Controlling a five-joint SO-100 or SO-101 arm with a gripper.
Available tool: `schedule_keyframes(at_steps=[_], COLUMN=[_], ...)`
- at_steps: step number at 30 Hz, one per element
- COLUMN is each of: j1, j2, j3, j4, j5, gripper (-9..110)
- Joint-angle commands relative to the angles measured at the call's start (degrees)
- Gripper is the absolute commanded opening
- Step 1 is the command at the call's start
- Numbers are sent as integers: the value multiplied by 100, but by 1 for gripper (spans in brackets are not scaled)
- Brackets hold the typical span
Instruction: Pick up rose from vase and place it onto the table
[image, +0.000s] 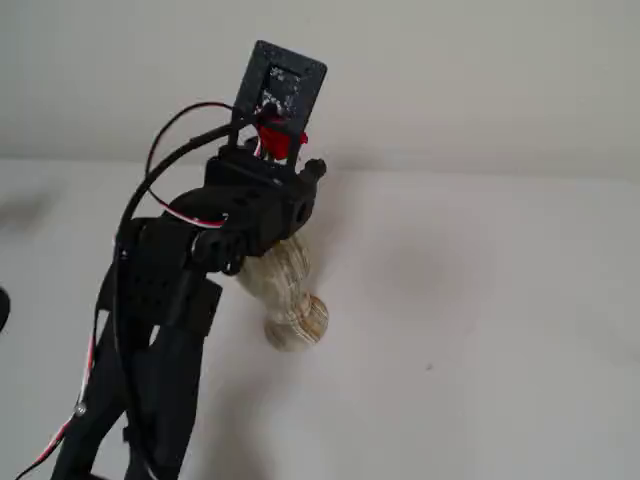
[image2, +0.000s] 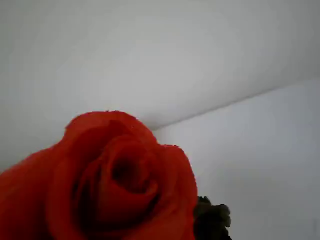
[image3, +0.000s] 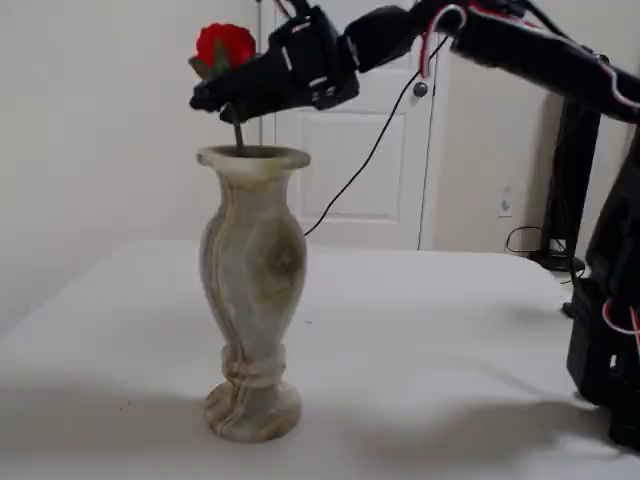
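Your black claw (image3: 232, 100) sat at the stem just under the small bright red rosebud (image3: 224, 46), directly above the flared rim of the cream and tan banded stone vase (image3: 250, 300); whether it was clamped on the stem, I could not tell. The stem ran near vertical into the vase mouth, so you needed a straight upward pull before swinging out over the plain white counter (image3: 420, 340).
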Motion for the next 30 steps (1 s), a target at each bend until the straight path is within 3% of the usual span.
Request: schedule_keyframes(at_steps=[1,6,11,30], j1=[79,114,396,2751], j2=[79,264,123,62], j3=[-448,-694,-2074,-4192], j4=[-167,44,782,1134], j5=[-141,-255,-519,-3120], gripper=[1,0,0,0])
